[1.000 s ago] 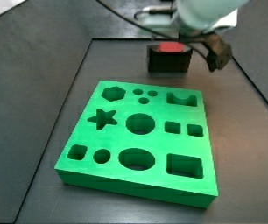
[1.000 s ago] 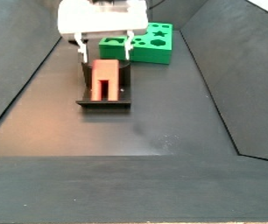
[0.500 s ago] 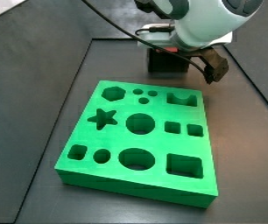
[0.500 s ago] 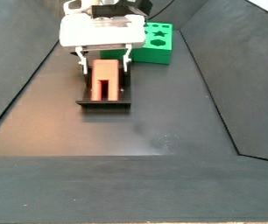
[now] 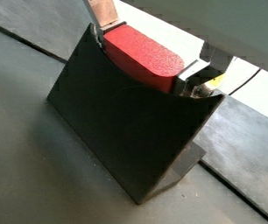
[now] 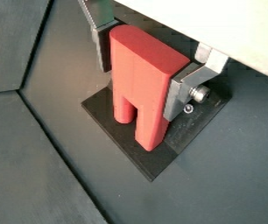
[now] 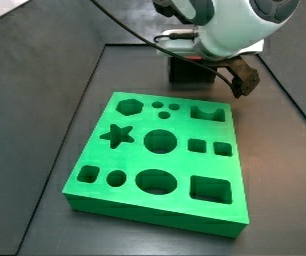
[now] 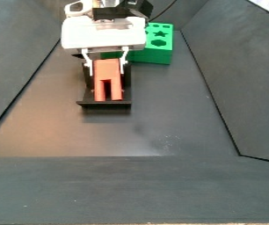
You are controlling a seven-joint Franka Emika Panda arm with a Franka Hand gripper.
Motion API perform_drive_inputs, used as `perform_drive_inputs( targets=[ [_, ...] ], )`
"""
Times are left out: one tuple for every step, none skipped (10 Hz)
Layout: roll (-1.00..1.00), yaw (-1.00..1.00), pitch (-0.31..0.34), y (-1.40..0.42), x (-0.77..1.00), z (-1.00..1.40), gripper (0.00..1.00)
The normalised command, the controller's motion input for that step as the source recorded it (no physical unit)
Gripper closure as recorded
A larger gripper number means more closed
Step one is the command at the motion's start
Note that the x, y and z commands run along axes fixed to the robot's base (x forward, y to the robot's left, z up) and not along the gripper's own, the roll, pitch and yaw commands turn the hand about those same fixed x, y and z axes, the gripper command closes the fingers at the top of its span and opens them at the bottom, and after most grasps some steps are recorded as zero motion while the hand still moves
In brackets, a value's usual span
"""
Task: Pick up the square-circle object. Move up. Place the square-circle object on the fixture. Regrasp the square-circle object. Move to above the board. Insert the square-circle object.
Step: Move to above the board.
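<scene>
The red square-circle object stands in the dark fixture, its flat end up and two legs on the base plate. My gripper is down over it, with a silver finger pressed on each side. A wrist view shows the same grip on the object above the fixture's wall. In a side view the gripper sits over the object in the fixture. In a side view the gripper hides the object. The green board lies in front of the fixture.
The board also shows behind the gripper in a side view. Dark sloping walls line both sides of the black floor. A cable runs from the arm above the fixture.
The gripper has come down over the square-circle object in the fixture, and its fingers have drawn in against the object's sides. The object has shifted slightly, and the board has not moved.
</scene>
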Motion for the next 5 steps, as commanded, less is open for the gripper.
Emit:
perform_drive_inputs(
  targets=[
    [0.32,0.24,0.234,-0.11,0.21,1.00,1.00],
    [0.32,0.24,0.234,-0.11,0.21,1.00,1.00],
    [0.25,0.23,0.209,-0.11,0.20,1.00,1.00],
    [0.16,0.24,0.161,-0.11,0.20,1.00,1.00],
    [0.10,0.25,0.110,-0.10,0.20,1.00,1.00]
  ],
)
